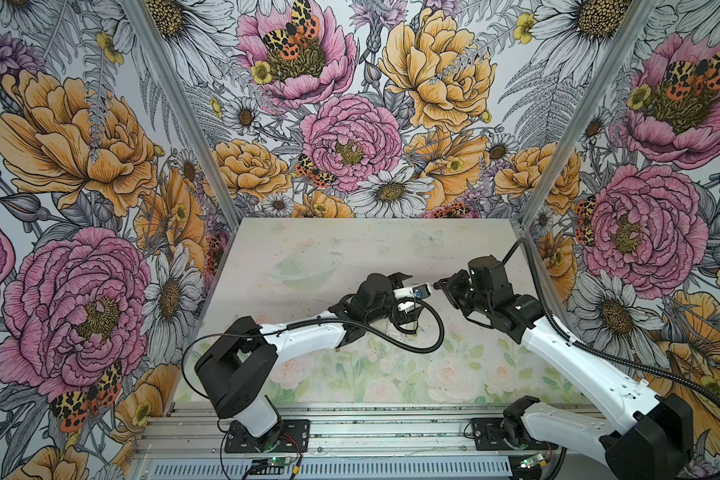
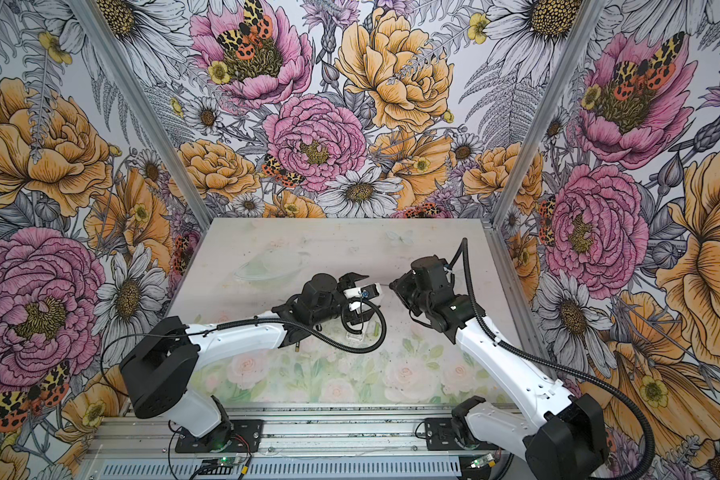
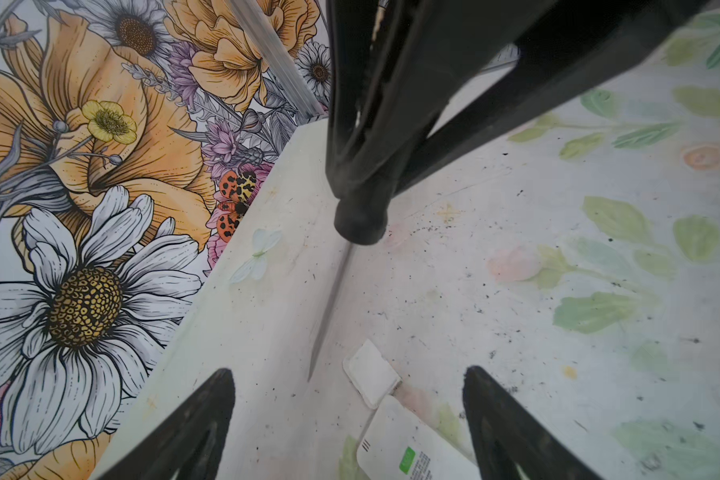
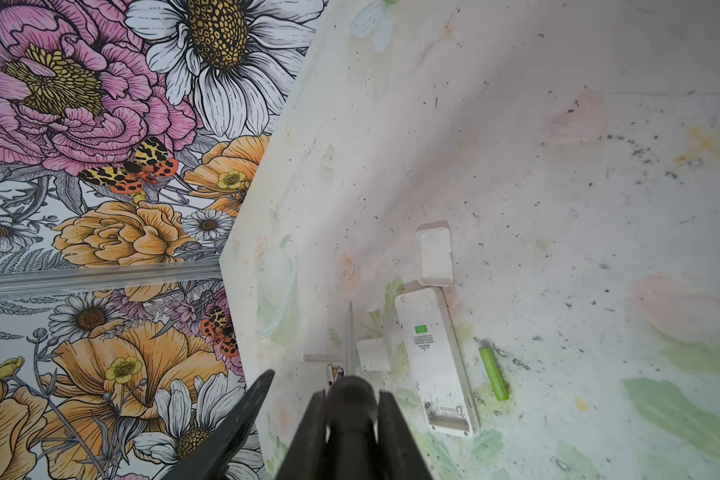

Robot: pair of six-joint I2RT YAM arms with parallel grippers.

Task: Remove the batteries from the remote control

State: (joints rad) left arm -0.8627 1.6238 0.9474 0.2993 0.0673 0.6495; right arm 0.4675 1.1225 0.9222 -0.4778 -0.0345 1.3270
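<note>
Well, my left pincer [image 3: 348, 370] hangs spread wide, holding nothing, its fingers [image 3: 208, 415] well apart. On the table [image 4: 599, 208] beneath it, a little toward my base, the white remote [image 4: 431, 357] lies face down. The bay [image 4: 449, 415] at one end is uncovered, only grey fittings showing inside, and a white cover [image 4: 433, 253] lies just off the other end. Just right of the remote a lime-green battery [image 4: 493, 374] lies flat, lower than both pincers. My right pincer [image 4: 352, 399] is clamped tight on a black-handled screwdriver [image 3: 358, 216], with the shaft [image 3: 329, 311] aimed at the left pincer.
</note>
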